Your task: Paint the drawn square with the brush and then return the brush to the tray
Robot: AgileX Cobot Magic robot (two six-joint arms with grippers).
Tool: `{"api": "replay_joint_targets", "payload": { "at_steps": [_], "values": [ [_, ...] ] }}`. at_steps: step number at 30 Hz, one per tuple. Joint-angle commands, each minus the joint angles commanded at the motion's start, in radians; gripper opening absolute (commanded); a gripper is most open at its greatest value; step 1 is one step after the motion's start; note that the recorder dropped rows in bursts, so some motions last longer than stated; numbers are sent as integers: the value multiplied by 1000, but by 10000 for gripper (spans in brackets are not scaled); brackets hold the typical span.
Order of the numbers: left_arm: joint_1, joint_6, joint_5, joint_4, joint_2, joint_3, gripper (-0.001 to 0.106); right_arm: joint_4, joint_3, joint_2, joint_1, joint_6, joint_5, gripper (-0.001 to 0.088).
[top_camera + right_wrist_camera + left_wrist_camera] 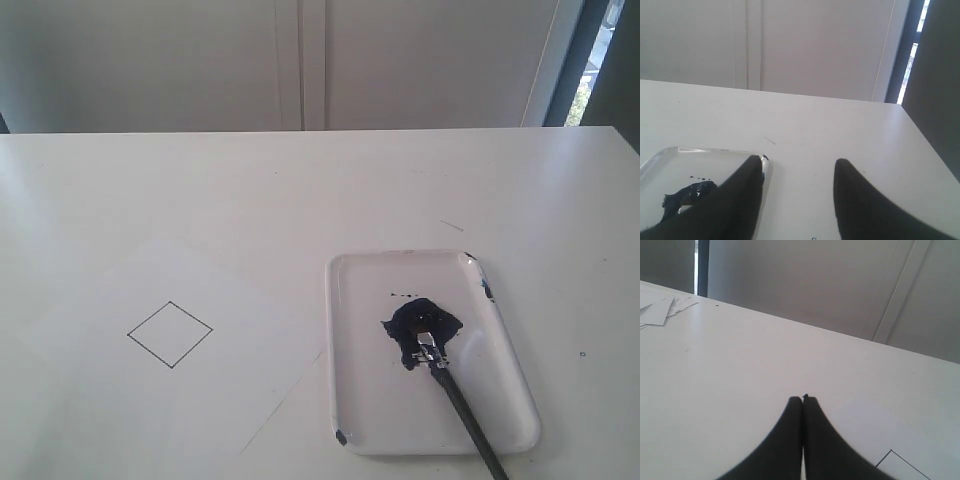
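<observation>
The brush [457,395] lies in the tray [370,410] on the white worktop [300,190], its bristles in a dark blue paint blob [425,322] and its handle crossing the rim. The drawn square [170,334] sits unpainted on paper [200,400], well apart from the tray. The left hand [803,399] is closed and empty. The right hand [799,160], near the tray's corner, is part open and holds nothing.

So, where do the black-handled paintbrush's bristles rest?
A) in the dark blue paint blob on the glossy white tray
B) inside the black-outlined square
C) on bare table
A: the brush rests its bristles in the paint blob on the tray; the square is unpainted.
</observation>
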Motion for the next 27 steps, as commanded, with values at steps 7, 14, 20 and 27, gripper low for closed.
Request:
{"api": "replay_joint_targets", "payload": {
  "at_steps": [7,14,20,27],
  "values": [
    [0,-2,-11,0,0,0,0,70,0,0,0,122,-207,433],
    [0,-2,4,0,0,0,0,70,0,0,0,122,-265,433],
    [0,-2,73,0,0,0,0,70,0,0,0,137,-276,433],
    [0,-2,155,0,0,0,0,103,0,0,0,298,-209,433]
  ]
}}
